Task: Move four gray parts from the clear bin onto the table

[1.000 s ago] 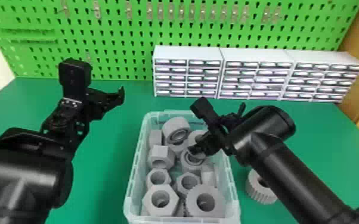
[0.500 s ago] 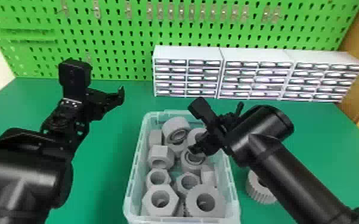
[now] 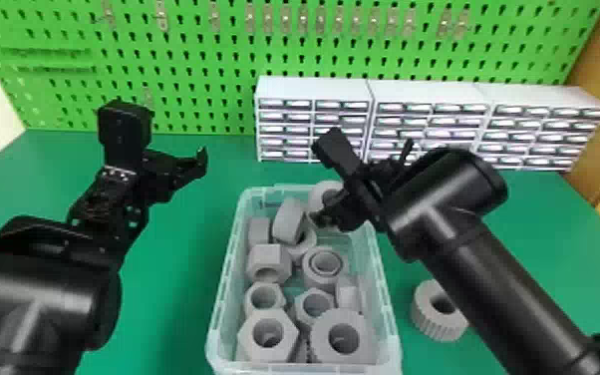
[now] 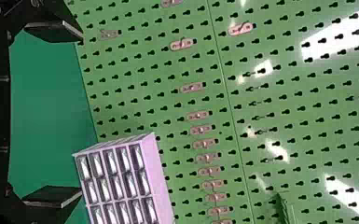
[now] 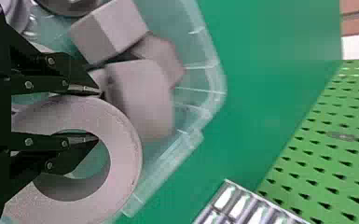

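Fingers of the right tool are pinching the wall of a gray ring, one in its hole and the other against its outer side. The ring is at the far end of the clear bin, right of the upper middle of the head view; whether it touches the parts below, I cannot tell. More gray pieces are crowded in the bin, among them a hexagonal nut at lower left and a thick round ring beside it at lower right. A ridged gray part lies on the green worktop just right of the bin, partly behind the right arm.

The left tool is above the worktop at the left of the head view, its fingers spread wide with nothing between them. White drawer cabinets line the upper right, in front of a green pegboard across the top, with small metal hooks fixed to it.
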